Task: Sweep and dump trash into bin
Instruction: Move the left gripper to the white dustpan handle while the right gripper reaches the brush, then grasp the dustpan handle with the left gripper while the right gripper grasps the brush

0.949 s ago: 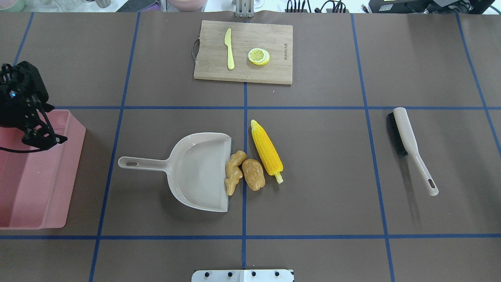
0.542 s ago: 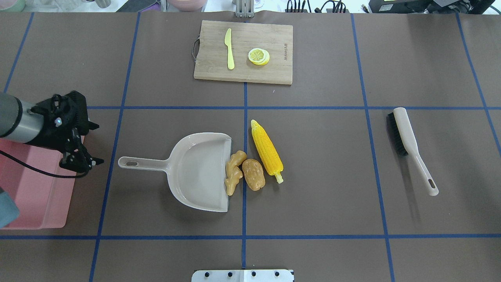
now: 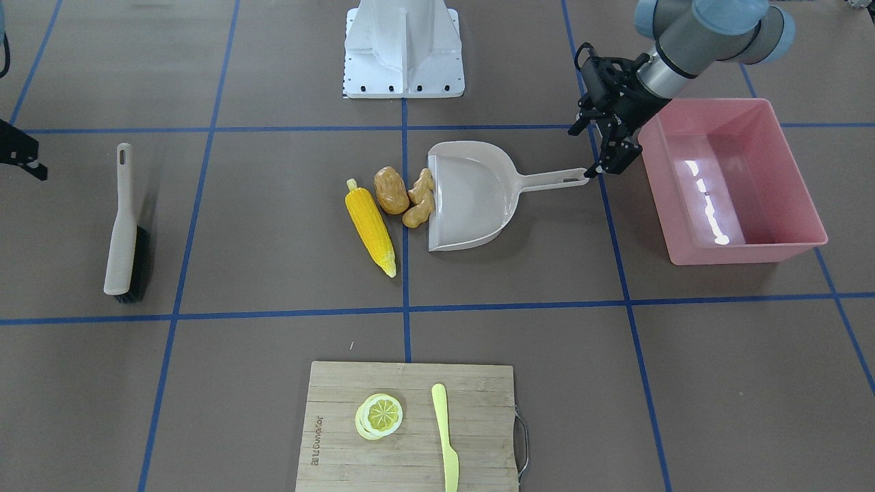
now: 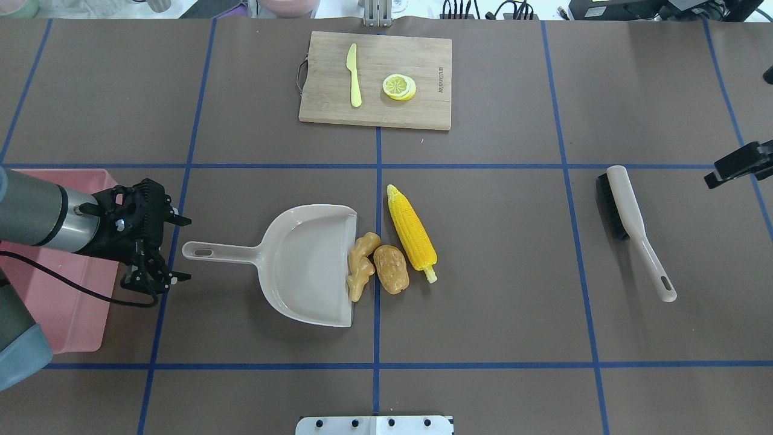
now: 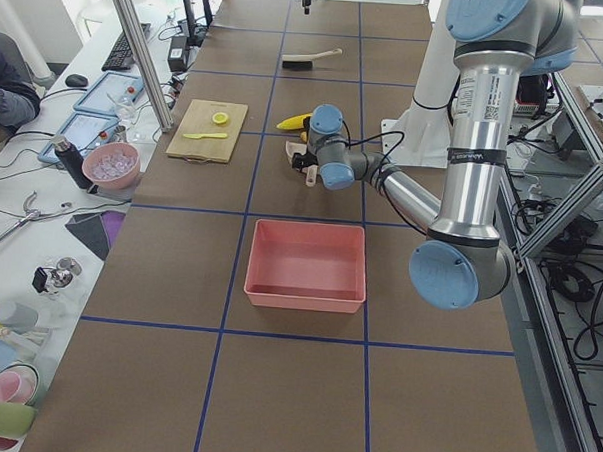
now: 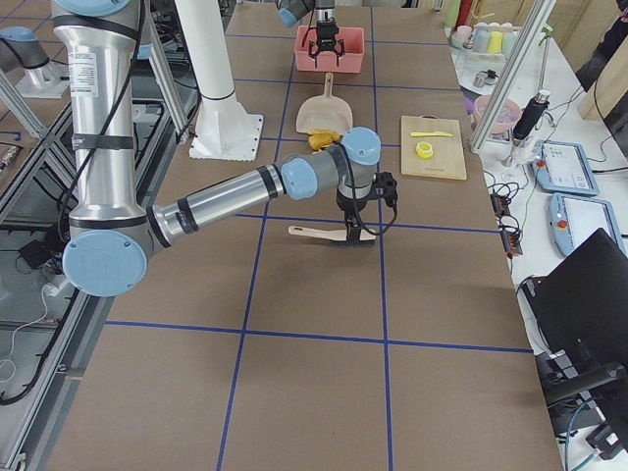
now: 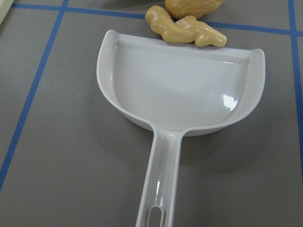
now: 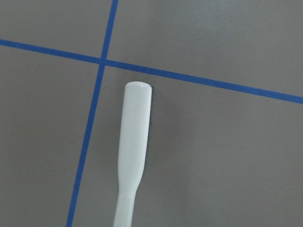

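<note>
Overhead exterior: my left hand [image 4: 183,249], spread apart at the dustpan [image 4: 305,266] handle's end, should centre, lower, then clamp squarely.

**L tool at dustpan handle; R tool comes into view**

L tool [image 4: 187,249] is off the pink bin [image 4: 78,302] now & out over the brown surface [image 4: 483,302], right at the handle end of the dustpan [image 4: 302,266]. 0.9 s ago it's above the bin, 0.5 s ago over the bin's wall on the dustpan side. Its fingers [image 4: 178,220] sit apart, one tip each side of the handle end in the overhead view; contact can't be told. More of the L forearm shows, crossing over the bin. R tool [image 4: 738,164], unseen before, pokes in at the overhead view's right edge, near the brush [image 4: 628,211].
</note>
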`<move>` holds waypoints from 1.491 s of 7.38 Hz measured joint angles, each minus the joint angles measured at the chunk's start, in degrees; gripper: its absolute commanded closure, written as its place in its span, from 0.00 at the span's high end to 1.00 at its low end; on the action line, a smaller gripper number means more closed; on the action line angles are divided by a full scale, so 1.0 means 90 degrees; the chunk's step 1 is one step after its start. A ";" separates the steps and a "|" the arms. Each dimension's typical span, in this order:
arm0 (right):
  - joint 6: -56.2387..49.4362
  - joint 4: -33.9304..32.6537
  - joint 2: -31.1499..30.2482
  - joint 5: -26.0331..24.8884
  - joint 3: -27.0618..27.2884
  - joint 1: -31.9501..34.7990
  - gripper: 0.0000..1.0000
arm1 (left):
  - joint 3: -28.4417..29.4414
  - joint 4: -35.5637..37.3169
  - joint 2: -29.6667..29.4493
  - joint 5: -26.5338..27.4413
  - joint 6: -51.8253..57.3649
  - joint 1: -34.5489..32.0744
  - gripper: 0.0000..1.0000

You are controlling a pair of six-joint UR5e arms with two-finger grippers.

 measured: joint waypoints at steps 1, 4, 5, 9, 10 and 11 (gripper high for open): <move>0.0496 0.0489 -0.0188 -0.0202 0.0145 -0.0472 1.00 | 0.0124 -0.0050 -0.0083 0.0061 0.0040 0.0039 0.97; 0.1933 0.1591 -0.0546 -0.1253 0.0220 -0.2009 1.00 | 0.0436 -0.0080 -0.0372 0.0498 0.0443 0.0111 0.97; 0.2046 0.1673 -0.0653 -0.1409 0.0185 -0.2216 1.00 | 0.0562 -0.0104 -0.0451 0.0596 0.0485 0.0141 0.97; 0.2106 0.1742 -0.0815 -0.1521 -0.0132 -0.2398 1.00 | 0.0935 -0.0260 -0.0700 0.0655 0.0487 0.0416 0.97; 0.2157 0.1786 -0.0785 -0.1500 -0.0241 -0.2406 1.00 | 0.1002 -0.0267 -0.0736 0.0649 0.0467 0.0491 0.97; 0.2284 0.1815 -0.0764 -0.1441 -0.0317 -0.2411 0.98 | 0.1013 -0.0269 -0.0754 0.0646 0.0451 0.0574 0.97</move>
